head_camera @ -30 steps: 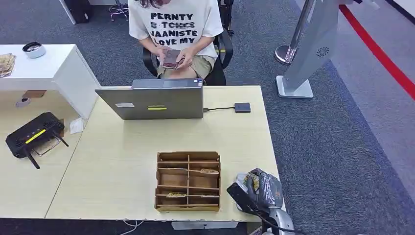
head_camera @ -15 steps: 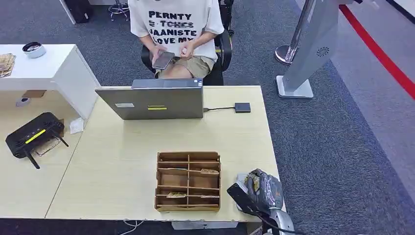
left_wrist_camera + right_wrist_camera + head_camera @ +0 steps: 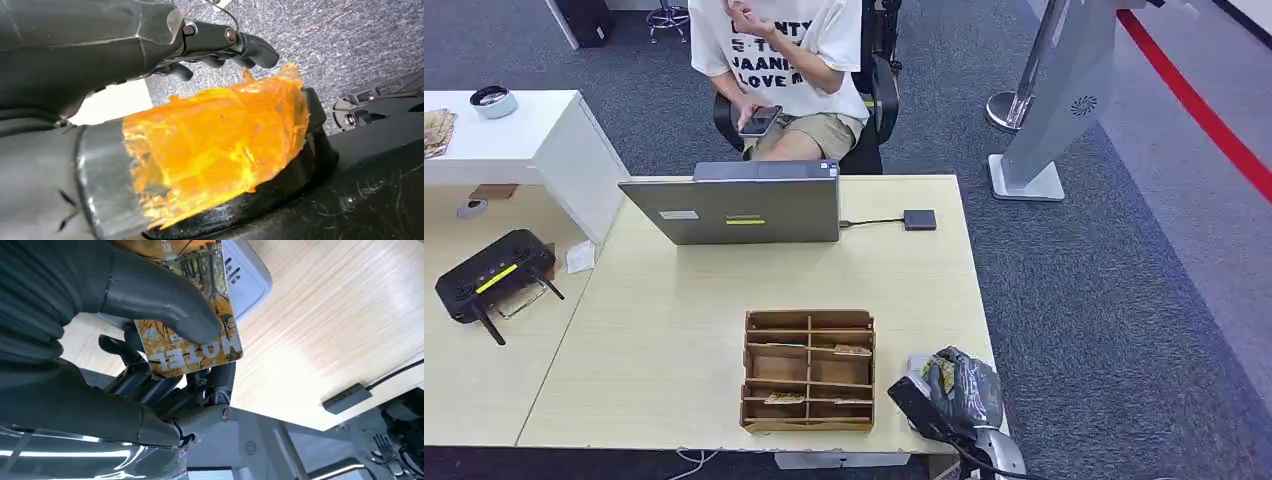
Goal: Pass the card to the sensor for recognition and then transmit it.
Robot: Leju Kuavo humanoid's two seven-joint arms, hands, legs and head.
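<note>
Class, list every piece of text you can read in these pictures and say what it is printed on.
"HOTEL": on the card held in the right hand, seen upside down.
"LOVE M": partly hidden, on the person's T-shirt.
White reader marks: too small.
Laptop stickers: unreadable.

Office, desks (image 3: 674, 330), laptop (image 3: 734, 208), router (image 3: 492, 278), grey carpet (image 3: 1104, 300), office chair (image 3: 879, 100)

Table (image 3: 674, 330): pale wood-grain laminate, smooth, matt. Compartment box (image 3: 809, 370): unfinished brown wood, dull. Laptop (image 3: 734, 208): brushed grey metal lid, satin. Floor carpet (image 3: 1104, 300): grey, coarse looped pile. Card (image 3: 192, 347): glossy printed plastic. Right hand (image 3: 150, 335): matt dark rubbery plastic, ribbed cover. Sensor (image 3: 245, 275): smooth light-grey plastic.
</note>
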